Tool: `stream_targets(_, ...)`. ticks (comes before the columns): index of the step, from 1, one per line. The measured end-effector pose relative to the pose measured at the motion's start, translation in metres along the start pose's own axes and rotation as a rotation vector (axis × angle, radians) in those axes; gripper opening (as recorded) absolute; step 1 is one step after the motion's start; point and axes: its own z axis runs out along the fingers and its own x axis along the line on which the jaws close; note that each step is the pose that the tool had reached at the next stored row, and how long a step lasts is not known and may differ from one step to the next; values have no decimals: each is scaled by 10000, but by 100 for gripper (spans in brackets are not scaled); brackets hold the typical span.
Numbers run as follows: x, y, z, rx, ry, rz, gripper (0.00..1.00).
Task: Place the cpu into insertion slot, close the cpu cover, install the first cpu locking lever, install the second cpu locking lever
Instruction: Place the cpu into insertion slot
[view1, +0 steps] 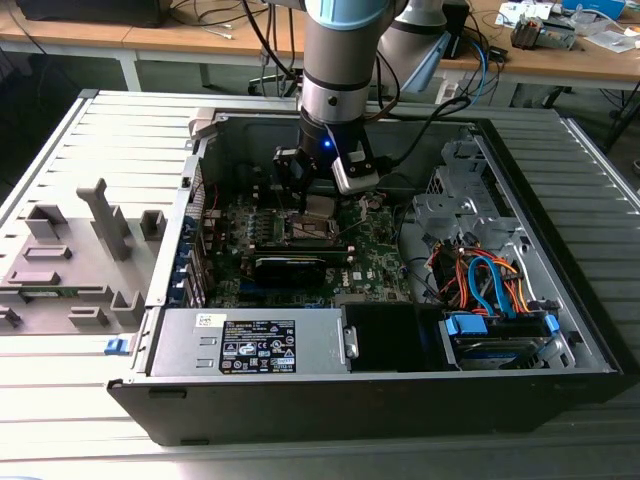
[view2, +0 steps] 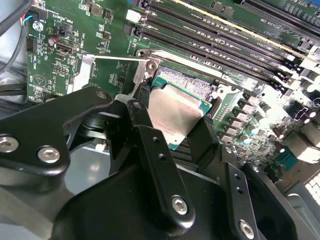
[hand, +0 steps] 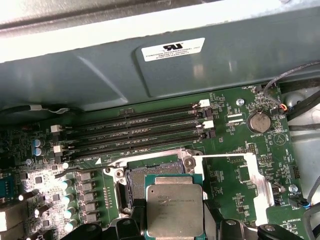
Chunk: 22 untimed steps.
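The gripper (view2: 176, 131) is clamped on the cpu (view2: 174, 111). Its two black fingers (view2: 148, 140) press opposite edges of the chip, whose pale metal top faces up. In the first wrist view the cpu (hand: 175, 206) hangs over the slot (hand: 131, 186), set off from it so that the slot's dark bed and part of its silver frame show past two of the chip's edges; I cannot tell whether the chip touches the slot. In the second wrist view the slot (view2: 186, 82) shows a field of fine contacts just past the chip's far edge. The cover (hand: 258, 192) lies open beside the slot, with the green board (hand: 227, 150) showing through its window; in the second wrist view the cover (view2: 86, 70) is the silver plate next to the slot's corner. A thin bright rod (hand: 220, 156) runs from that corner of the slot along the cover's edge. Long black memory slots (hand: 135, 134) lie in rows along the side of the slot away from the gripper, and a coin cell (hand: 259, 121) sits on the board past the cover from the slot. In the exterior view the arm (view1: 335, 60) comes straight down into the open case (view1: 590, 330), with the gripper (view1: 316, 203) right above the slot (view1: 308, 230). A power supply (view1: 250, 345) sits well apart from the slot against the case wall, and orange and blue cables (view1: 480, 280) lie to the exterior view's right of the slot. The case lies on a slatted table (view1: 60, 420), where grey fixtures (view1: 70, 250) stand far from the slot at the exterior view's left.
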Motion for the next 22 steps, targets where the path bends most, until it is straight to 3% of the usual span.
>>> stream_targets(22, 0, 0, 12, -4, -7, 191, 55)
